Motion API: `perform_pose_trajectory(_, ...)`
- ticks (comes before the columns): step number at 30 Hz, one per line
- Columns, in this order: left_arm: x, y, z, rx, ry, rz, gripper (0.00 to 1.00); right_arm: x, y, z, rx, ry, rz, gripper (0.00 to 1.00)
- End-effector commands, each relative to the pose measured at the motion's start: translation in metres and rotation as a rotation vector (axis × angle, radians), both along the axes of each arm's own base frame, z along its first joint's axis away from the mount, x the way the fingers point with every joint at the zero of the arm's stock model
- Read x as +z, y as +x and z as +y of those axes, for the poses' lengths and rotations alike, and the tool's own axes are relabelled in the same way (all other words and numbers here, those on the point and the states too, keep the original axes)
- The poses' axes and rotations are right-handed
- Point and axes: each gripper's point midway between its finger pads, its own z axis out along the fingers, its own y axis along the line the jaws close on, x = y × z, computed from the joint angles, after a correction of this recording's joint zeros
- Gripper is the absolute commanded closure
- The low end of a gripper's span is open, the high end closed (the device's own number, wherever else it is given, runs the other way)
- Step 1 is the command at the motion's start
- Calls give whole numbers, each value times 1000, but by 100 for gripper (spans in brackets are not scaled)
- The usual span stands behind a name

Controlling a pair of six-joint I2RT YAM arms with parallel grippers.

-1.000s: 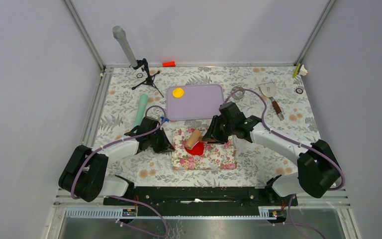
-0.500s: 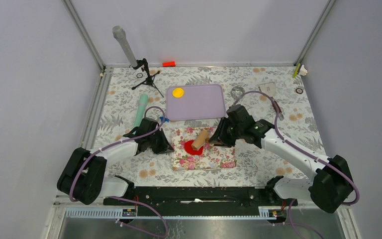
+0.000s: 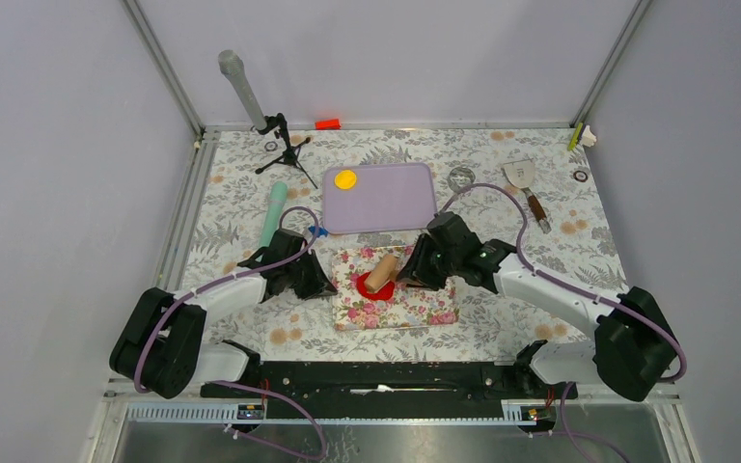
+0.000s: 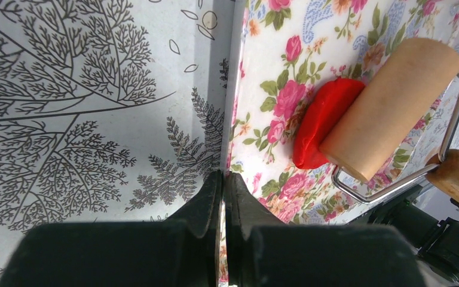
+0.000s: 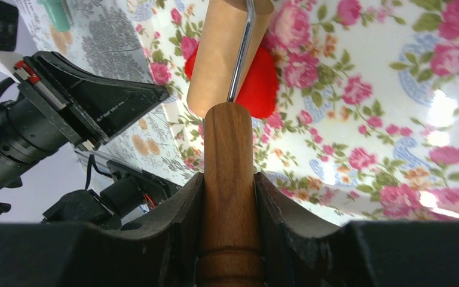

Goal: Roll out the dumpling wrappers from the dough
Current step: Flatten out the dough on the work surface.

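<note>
"Top external view: which step is this?"

"Rolling. The right gripper (image 3: 415, 268) is clamped around the handle of the wooden roller (image 3: 380, 272), whose drum lies across the red dough (image 3: 372, 287) on the left half of the floral mat (image 3: 425, 304)."

"And the other arm?"

"The left gripper (image 4: 222, 179) is pinched tight on the mat's left edge (pinning it down, I'd judge)."

"Is the dough thin enough?"

"Not by my reading. The left wrist view shows a thickish lump bulging from under the drum. One yellow disc (image 3: 346, 178) lies beyond the mat's far edge."

"Next?"

"Probably firm strokes across the lump, drum level, while the mat is held fast."
</note>
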Motion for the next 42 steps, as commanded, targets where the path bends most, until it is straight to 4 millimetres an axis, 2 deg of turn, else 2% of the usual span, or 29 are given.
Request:
perform_pose_trajectory(1, -9, -10, 4, 1, 19, 34, 100, -63, -22, -32, 5, -223, 118, 100)
perform_pose_trajectory(6, -9, -12, 5, -4, 22, 38, 100, -66, -23, -28, 12, -214, 138, 100)
perform_pose_trajectory(9, -10, -12, 6, -4, 25, 39, 100, -58, -26, -25, 22, -180, 132, 100)
perform_pose_trajectory(11, -11, -13, 5, -11, 25, 41, 100, -45, -28, -15, 66, -124, 122, 100)
perform_pose_trajectory(15, -13, -13, 5, -9, 26, 48, 100, -3, -24, 5, 185, -43, 68, 100)
perform_pose_trajectory(20, -14, -13, 6, -9, 32, 49, 100, 64, -6, 21, 316, 6, -114, 100)
perform_pose_trajectory(22, -15, -14, 7, -13, 44, 57, 100, 77, -8, 26, 380, 21, -133, 100)
perform_pose_trajectory(29, -14, -14, 7, -19, 45, 52, 100, 60, -10, 18, 492, -89, -81, 100)
perform_pose_trajectory(42, -13, -15, 5, -33, 39, 58, 100, -2, -5, 7, 491, -197, -26, 100)
